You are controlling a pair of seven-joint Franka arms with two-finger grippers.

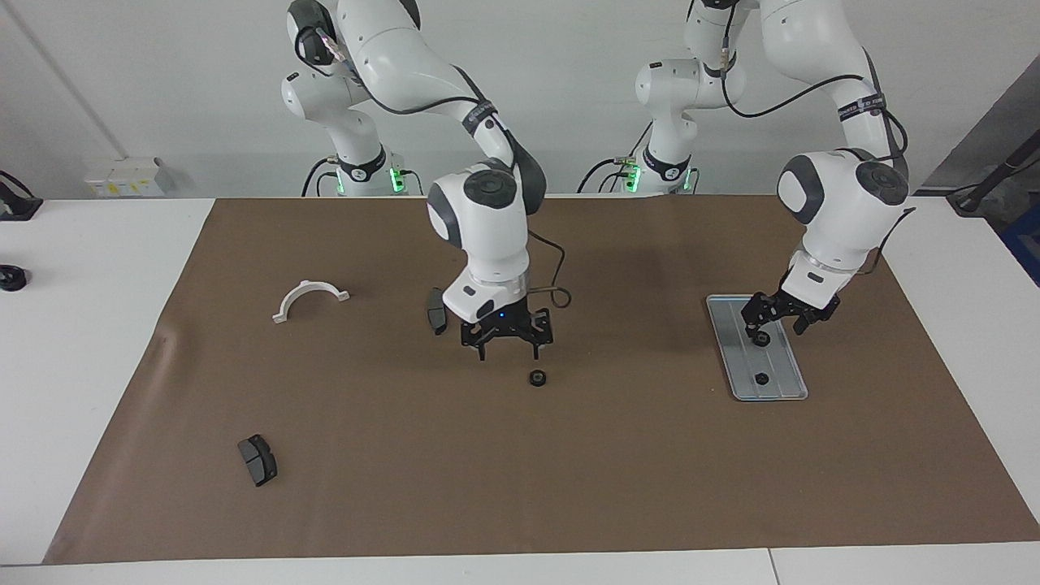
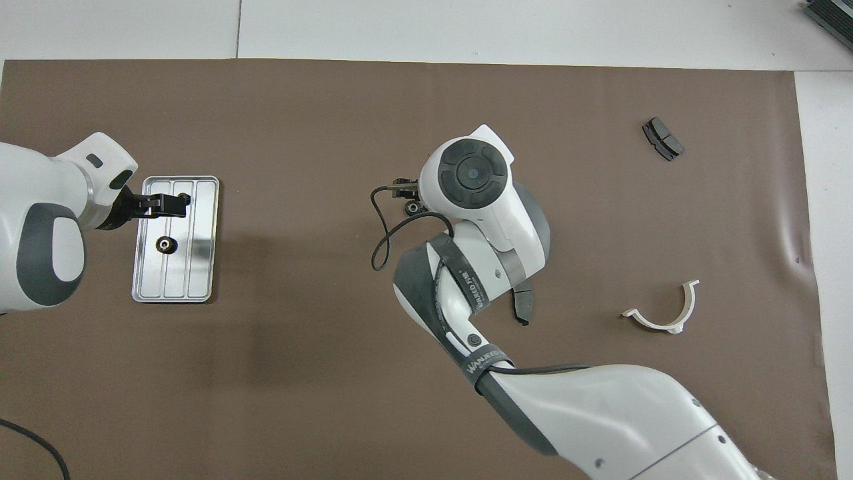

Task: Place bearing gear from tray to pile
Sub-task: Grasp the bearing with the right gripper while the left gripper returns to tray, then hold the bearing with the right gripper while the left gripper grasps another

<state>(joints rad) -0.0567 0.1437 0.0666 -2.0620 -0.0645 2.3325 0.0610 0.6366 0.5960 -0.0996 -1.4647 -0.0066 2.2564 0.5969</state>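
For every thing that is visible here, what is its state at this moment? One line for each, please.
tray: flat on the brown mat, holds two gears.
gear nearer the robots: in the tray, below the left tool's open fingers.
other tray gear: lying free in the tray.
gear on the mat: lying free, below the right tool.
left tool: open, raised above the tray.
right tool: open, empty.
white bracket: lying on the mat.

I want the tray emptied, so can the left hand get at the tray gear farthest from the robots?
Probably yes. The left hand hangs open over the tray, the gear lies uncovered on it, and the right hand is away over the mat.
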